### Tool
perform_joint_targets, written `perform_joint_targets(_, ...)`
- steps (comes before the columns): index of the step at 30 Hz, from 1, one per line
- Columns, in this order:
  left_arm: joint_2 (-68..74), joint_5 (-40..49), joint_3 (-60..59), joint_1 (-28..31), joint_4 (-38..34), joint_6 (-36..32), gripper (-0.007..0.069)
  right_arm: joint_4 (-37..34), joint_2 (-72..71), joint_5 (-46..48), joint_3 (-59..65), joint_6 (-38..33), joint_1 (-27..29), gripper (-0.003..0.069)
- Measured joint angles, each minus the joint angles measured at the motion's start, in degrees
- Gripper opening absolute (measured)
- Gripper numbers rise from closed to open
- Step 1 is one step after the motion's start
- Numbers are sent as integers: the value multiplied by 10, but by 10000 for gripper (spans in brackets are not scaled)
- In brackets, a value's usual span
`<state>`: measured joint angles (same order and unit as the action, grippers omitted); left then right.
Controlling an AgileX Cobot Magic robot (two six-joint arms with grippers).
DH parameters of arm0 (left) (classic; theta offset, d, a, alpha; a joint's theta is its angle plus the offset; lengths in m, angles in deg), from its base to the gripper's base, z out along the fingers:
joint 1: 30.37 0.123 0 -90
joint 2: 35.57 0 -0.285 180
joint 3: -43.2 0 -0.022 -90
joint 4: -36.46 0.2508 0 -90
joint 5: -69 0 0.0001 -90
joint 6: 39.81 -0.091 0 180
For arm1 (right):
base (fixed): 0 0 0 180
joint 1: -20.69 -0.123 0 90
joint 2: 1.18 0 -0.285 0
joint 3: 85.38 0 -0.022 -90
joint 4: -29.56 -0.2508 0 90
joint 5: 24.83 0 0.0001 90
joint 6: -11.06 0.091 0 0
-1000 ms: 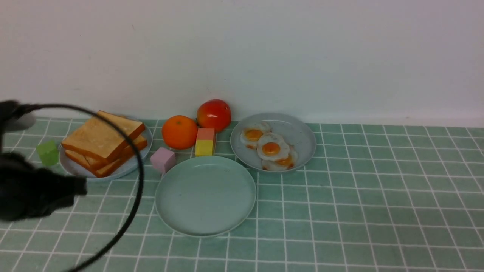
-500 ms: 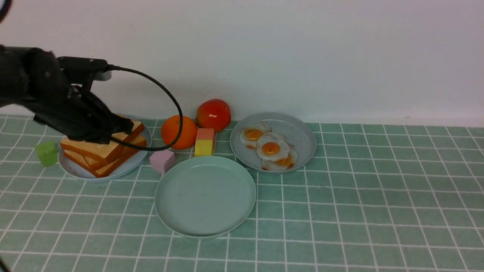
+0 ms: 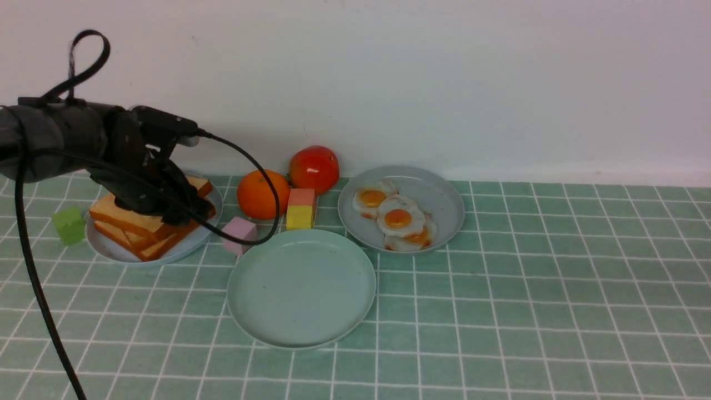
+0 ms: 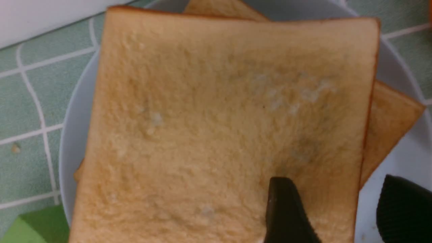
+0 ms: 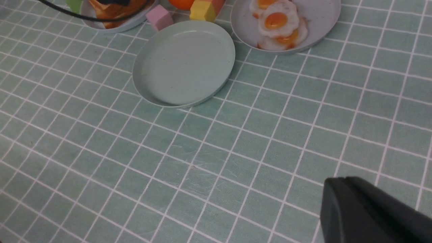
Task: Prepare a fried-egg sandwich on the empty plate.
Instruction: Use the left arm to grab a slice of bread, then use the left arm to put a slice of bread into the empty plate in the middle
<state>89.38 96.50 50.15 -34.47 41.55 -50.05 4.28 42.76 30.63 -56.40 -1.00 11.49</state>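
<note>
A stack of golden toast slices point(image 3: 125, 221) lies on a light-blue plate point(image 3: 166, 253) at the back left. My left gripper point(image 3: 186, 210) hangs over the stack's right side, open. In the left wrist view its fingers point(image 4: 285, 209) straddle the right edge of the top slice point(image 4: 219, 118), one over the toast and one over the plate. The empty plate point(image 3: 301, 288), mint-green, sits in the middle with nothing on it. Fried eggs point(image 3: 397, 218) lie on a grey plate point(image 3: 441, 191). My right gripper point(image 5: 339, 184) is shut, high over bare tiles, out of the front view.
Between the plates stand an orange point(image 3: 258, 194), a tomato point(image 3: 314, 166), a yellow-and-pink block point(image 3: 301, 209) and a pink cube point(image 3: 239, 233). A green cube point(image 3: 69, 224) sits left of the toast plate. The left arm's black cable point(image 3: 255, 166) loops down toward the pink cube.
My left arm has swung from the near left edge up and over the toast plate, then lowered onto the stack's right side, and its jaws have opened.
</note>
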Motion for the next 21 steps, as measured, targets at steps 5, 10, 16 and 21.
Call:
perform_joint_targets(5, 3, 3, 5, 0, 6, 0, 247, -15, 0, 0, -1, 0, 0, -3)
perform_joint_targets(10, -4, 17, 7, 0, 7, -2, 39, -24, 0, 0, -1, 0, 0, -1)
perform_joint_targets(16, -75, 84, 3, -11, 2, -4, 42, -25, 0, 1, -1, 0, 0, 1)
perform_joint_targets(21, -172, 138, -15, -94, -3, -35, 42, -26, 0, 2, -1, -10, 0, 3)
